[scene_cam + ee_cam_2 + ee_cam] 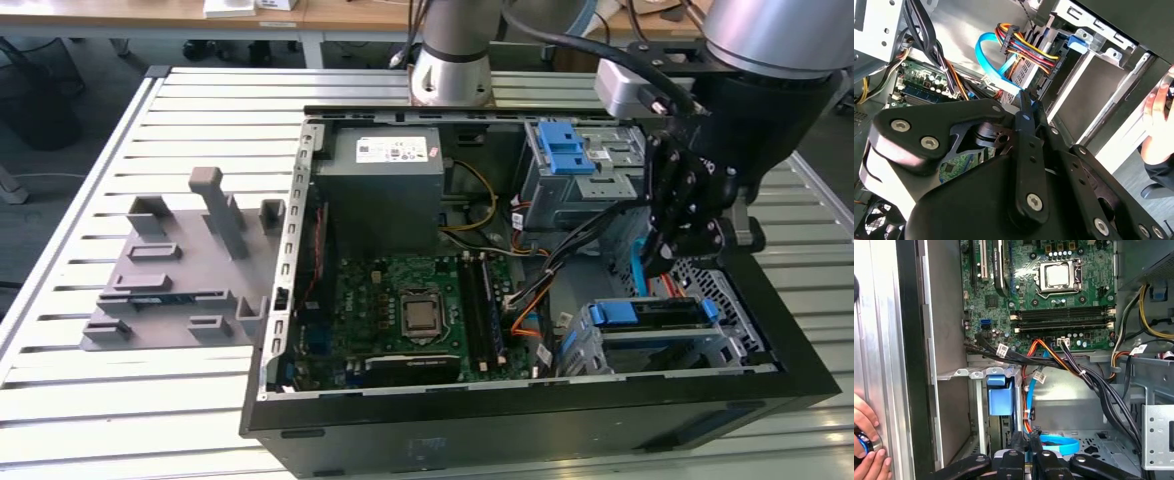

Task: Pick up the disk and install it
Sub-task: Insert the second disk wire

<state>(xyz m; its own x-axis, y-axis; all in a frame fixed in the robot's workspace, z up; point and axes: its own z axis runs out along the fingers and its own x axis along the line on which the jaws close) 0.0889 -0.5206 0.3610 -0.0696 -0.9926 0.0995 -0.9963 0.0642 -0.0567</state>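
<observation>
The fingers hang inside the open computer case, clenched together with nothing between them; in the second wrist view their tips sit just beside a blue cable. The one disk, in its blue carrier, lies in the lower of two drive cages, below the fingers and apart from them. The case also holds one motherboard and one power supply. One grey fixture stands on the tabletop. A person's hand is at the table edge.
</observation>
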